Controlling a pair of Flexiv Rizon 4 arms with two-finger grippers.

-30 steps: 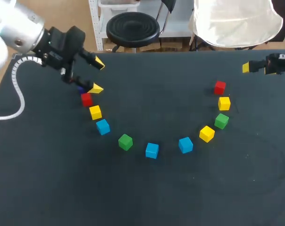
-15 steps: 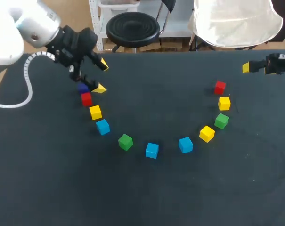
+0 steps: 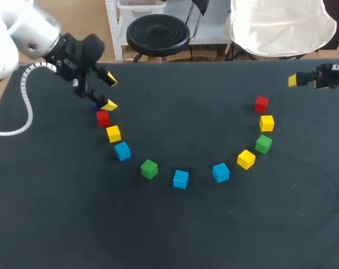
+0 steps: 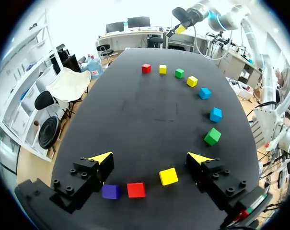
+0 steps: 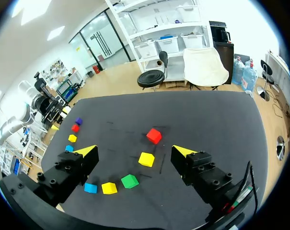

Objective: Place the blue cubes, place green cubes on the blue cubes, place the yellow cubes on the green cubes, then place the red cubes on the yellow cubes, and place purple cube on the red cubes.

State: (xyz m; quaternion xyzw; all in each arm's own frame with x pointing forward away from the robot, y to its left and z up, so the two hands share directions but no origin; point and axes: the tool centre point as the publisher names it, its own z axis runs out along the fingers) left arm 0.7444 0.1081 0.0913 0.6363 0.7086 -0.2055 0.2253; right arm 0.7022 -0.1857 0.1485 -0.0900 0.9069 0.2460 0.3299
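Dark table (image 3: 175,235) holds eleven cubes in a U-shaped arc that opens toward the far edge, each lying singly on the surface, apart from its neighbours.

Down the left side, far to near, run the purple cube (image 4: 110,191), left red cube (image 3: 103,118), left yellow cube (image 3: 114,133), left blue cube (image 3: 122,151) and left green cube (image 3: 149,168). The middle blue cube (image 3: 181,179) sits at the bottom of the arc, with the right blue cube (image 3: 221,172) near it. Up the right side come the near yellow cube (image 3: 246,159), right green cube (image 3: 263,144), far yellow cube (image 3: 266,123) and right red cube (image 3: 261,104).

The left gripper (image 3: 110,92) hangs over the far-left end of the arc, jaws wide open and holding nothing. In the head view its nearer finger covers most of the purple cube. In the left wrist view the purple, left red and left yellow cubes lie in a row under the gap between the fingers. The purple cube is close beside one finger; whether they touch cannot be told. The other finger hides the left blue cube there.

The right gripper (image 5: 135,151) is at the table's far right edge, well apart from every cube, jaws spread and empty. In the right wrist view the right red, far yellow and right green cubes lie on the table ahead of it, between the lines of its fingers.
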